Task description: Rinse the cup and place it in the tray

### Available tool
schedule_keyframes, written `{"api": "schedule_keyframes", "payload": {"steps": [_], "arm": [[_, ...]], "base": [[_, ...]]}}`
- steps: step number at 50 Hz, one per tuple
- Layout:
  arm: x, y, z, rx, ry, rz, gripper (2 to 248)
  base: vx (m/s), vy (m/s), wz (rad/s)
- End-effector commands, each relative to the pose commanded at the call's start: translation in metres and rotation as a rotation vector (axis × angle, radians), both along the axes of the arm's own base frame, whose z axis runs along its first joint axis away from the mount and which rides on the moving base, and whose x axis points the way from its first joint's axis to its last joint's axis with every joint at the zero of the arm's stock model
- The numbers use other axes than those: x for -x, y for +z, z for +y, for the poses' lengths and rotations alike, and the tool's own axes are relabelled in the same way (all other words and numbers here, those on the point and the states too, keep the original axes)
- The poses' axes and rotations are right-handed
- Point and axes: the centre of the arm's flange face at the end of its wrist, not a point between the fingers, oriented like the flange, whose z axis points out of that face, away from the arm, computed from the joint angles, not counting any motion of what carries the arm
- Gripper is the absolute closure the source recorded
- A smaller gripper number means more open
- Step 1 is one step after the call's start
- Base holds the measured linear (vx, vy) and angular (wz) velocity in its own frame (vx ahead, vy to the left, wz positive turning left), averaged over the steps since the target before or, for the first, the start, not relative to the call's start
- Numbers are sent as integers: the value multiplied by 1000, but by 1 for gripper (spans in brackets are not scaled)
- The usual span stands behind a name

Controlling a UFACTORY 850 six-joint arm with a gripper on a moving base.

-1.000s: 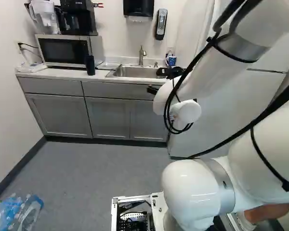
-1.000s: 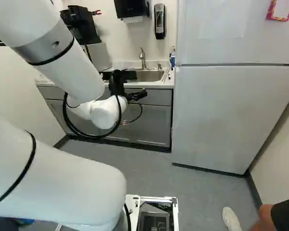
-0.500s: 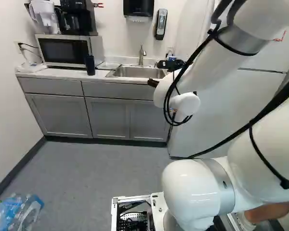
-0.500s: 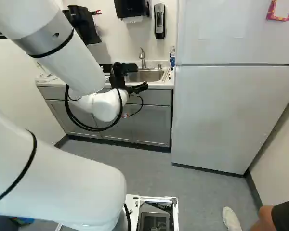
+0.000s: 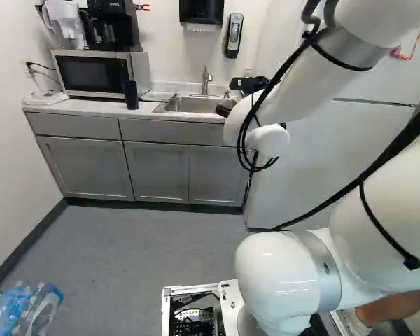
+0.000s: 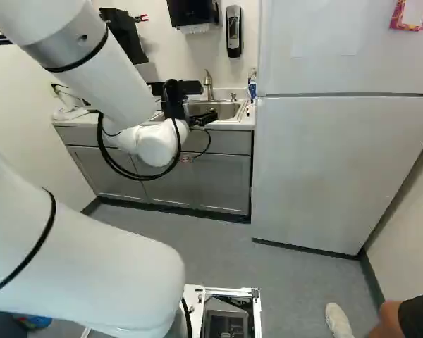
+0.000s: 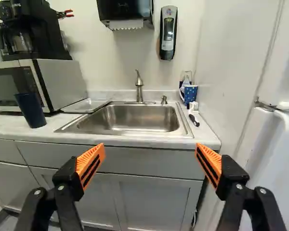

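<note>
My gripper [image 6: 203, 119] is in front of the sink's near edge in the right base view. In the wrist view the gripper [image 7: 151, 161] stands wide open, its orange pads far apart with nothing between them. Ahead of it, the steel sink [image 7: 135, 119] with its faucet [image 7: 139, 86] is set into the counter. A dark blue cup [image 7: 30, 109] stands upright on the counter before the microwave, left of the sink in the left base view. The shallow tray [image 7: 85, 106] lies between microwave and sink. A blue patterned cup [image 7: 190, 92] stands at the sink's other side.
The microwave [image 7: 65, 84] carries a coffee maker [image 7: 31, 29]. A brush [image 7: 193, 113] lies beside the sink, near the tall white fridge [image 6: 324, 169]. Grey cabinets [image 5: 157, 168] front the counter [image 5: 63, 106]. Plastic bottles [image 5: 35, 308] lie on the floor.
My forearm and wrist have risen somewhat, bringing the gripper up from below the counter's edge to about sink height. The base has stayed put, and the cups and tray look unmoved.
</note>
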Motion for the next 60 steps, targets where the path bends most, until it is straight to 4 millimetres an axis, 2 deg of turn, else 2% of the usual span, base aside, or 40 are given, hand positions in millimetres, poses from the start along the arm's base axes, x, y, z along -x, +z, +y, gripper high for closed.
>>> {"api": "schedule_keyframes", "payload": {"steps": [60], "arm": [[-50, 59, -1, 2, 2, -51, 3]], "base": [[0, 0, 0]]}}
